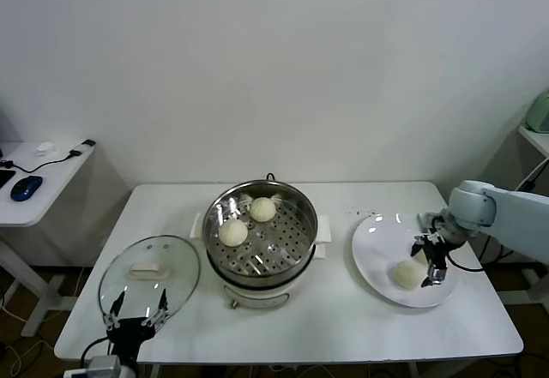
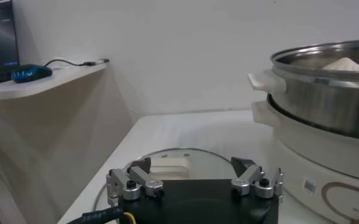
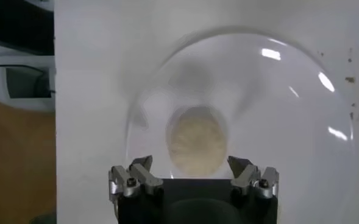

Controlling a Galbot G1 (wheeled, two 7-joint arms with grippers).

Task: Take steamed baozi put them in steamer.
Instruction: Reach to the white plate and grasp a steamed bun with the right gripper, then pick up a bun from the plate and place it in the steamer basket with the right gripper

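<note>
At your far left, a white side desk carries a blue mouse and a dark cable. On the main table, a matte white slab, the first thing you meet is the lid: a flat clear glass disc with a metal rim and a white oblong knob. Your left gripper sits parked at the lid's 6 o'clock edge, at the table's near rim; in the left wrist view its fingers stand spread wide over the glass with nothing between them.

Centre table is the steamer, a round polished steel pot with a perforated floor, on a glossy white base with side handles. Two baozi rest inside: one at about 9 o'clock on the floor, another near 12 o'clock. Both are smooth, domed, cream-white dough.

To the right lies a glossy white plate, round and shallow. A third baozi sits on it near the centre, matte and slightly pitted in the right wrist view. Your right gripper hangs at that bun's 3 o'clock side, very close to it. Its fingers are parted wider than the bun, framing it, gripping nothing; whether they touch the dough you can't tell
</note>
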